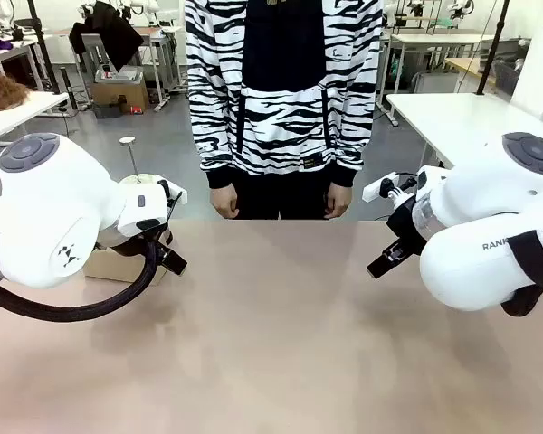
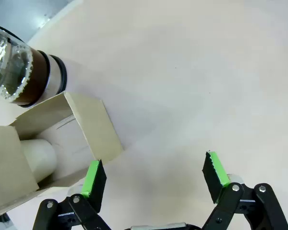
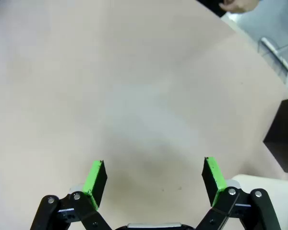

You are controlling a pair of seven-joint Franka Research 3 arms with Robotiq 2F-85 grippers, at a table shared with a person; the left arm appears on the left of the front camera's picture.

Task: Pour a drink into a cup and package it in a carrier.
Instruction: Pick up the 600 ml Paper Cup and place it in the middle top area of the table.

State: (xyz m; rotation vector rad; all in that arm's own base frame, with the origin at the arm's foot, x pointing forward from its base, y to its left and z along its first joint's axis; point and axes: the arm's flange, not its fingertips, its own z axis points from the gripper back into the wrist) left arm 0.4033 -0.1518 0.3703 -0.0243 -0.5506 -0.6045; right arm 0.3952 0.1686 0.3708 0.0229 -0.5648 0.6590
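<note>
Left wrist view: one brown cardboard carrier, walls upright, sits on the left of the table with one plain white cup inside (a clear container with a dark brown band stands just beside it). The left gripper gapes wide, empty. A person stands centre. The right gripper is equally wide, empty.

Beige table, zebra-striped sweater, tan cardboard carrier, white cup
</note>
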